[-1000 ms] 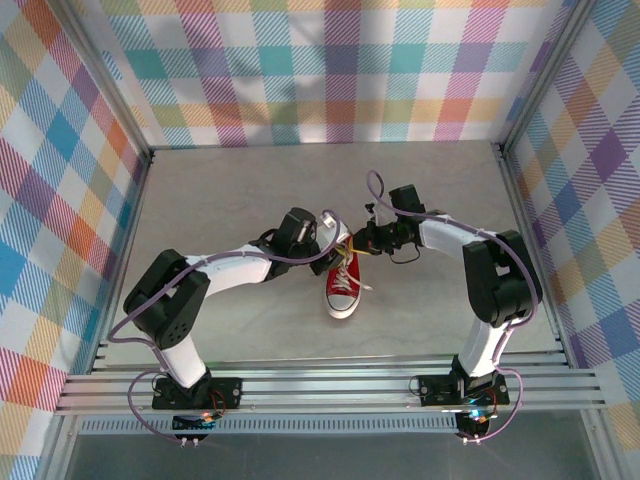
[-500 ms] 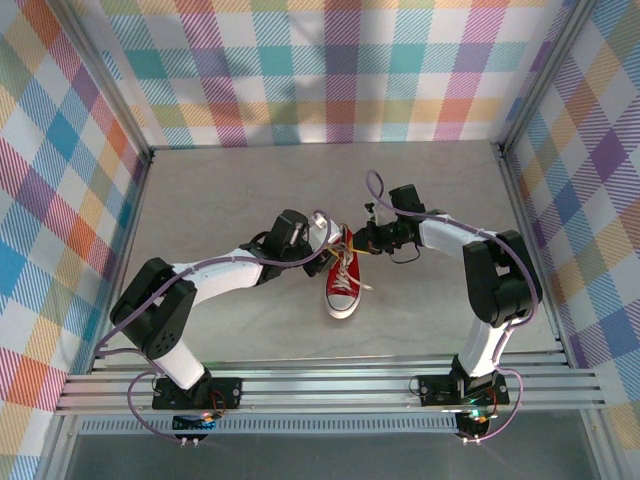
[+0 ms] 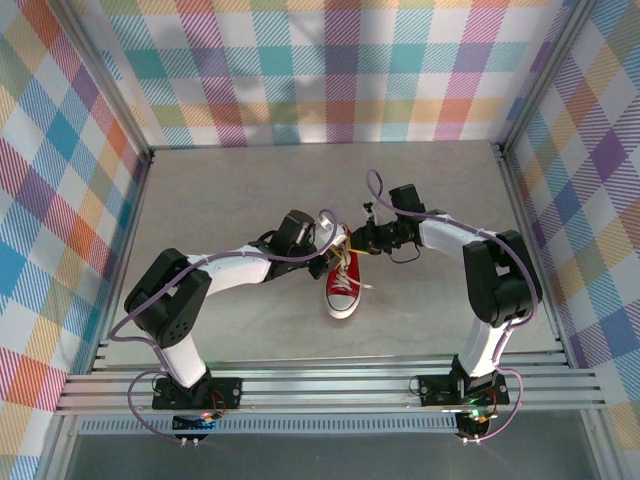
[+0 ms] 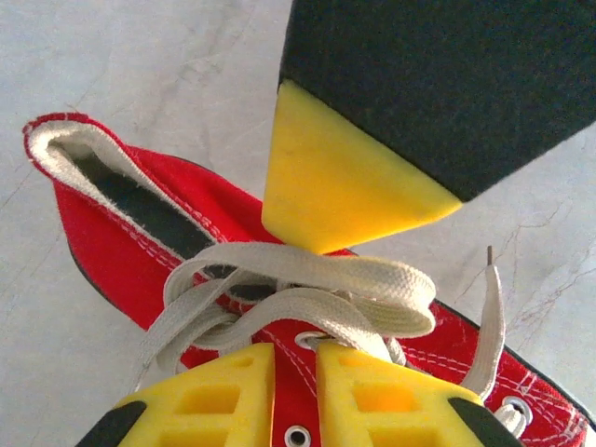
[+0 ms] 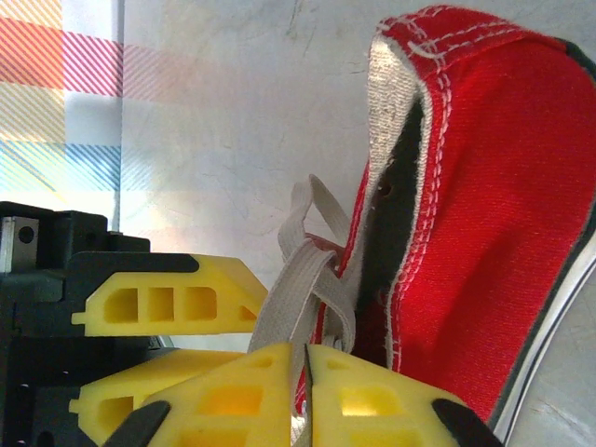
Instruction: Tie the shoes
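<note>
Red sneaker (image 3: 343, 285) sits mid-frame on the desk (image 3: 220, 200), laces (image 4: 307, 279) looped loosely, no bow yet. Right gripper (image 5: 305, 372) is slightly open at the laces; left gripper (image 4: 296, 372) nearly closed, grasp impossible to tell.

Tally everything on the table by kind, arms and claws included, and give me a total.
Red sneaker: 1
Robot arms: 2 (left arm, right arm)
Claws: 2 (left claw, right claw)
Total: 5
</note>
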Motion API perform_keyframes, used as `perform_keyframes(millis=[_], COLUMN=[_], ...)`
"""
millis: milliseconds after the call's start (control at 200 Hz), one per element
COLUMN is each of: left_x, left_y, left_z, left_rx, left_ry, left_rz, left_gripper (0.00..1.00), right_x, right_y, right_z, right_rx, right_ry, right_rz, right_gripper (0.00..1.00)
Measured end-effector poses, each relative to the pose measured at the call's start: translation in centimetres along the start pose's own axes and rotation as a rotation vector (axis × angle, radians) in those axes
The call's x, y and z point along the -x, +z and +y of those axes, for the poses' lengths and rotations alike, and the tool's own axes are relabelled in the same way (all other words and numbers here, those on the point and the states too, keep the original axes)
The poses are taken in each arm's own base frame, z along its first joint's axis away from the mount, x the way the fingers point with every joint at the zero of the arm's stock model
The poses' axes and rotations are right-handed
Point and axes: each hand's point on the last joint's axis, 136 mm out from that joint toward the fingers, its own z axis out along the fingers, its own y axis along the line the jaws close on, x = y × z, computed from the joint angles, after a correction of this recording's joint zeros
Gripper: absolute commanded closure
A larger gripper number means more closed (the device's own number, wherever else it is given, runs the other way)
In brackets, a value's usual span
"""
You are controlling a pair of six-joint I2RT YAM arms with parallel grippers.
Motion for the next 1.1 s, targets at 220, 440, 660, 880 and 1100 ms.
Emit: perform_keyframes(millis=[220,440,660,880,1100], left_x=[0.4,0.4,0.9,1.4,1.3], left_y=[0.1,0.5,0.7,0.7,0.9], left_z=[-0.1,-0.1,-0.1,-0.1,-0.1], left_rx=[-0.009,-0.020,-0.024,-0.022,-0.030], left_ry=[0.001,0.001,-0.001,-0.007,-0.015], left_rz=[-0.007,-0.008,-0.031,-0.049,-0.050], left_gripper=[0.84,0.84,0.86,0.89,0.93], right_x=[-0.1,-0.1,-0.2,-0.3,-0.3], right_y=[0.1,0.1,0.3,0.4,0.5], right_z=[0.0,0.0,-0.3,-0.4,-0.7], right_rx=[0.004,0.009,0.006,0.004,-0.003], right_ry=[0.000,0.000,0.008,0.012,0.016], right_rz=[0.004,0.007,0.013,0.016,0.016], right_gripper=[0.81,0.75,0.73,0.68,0.66])
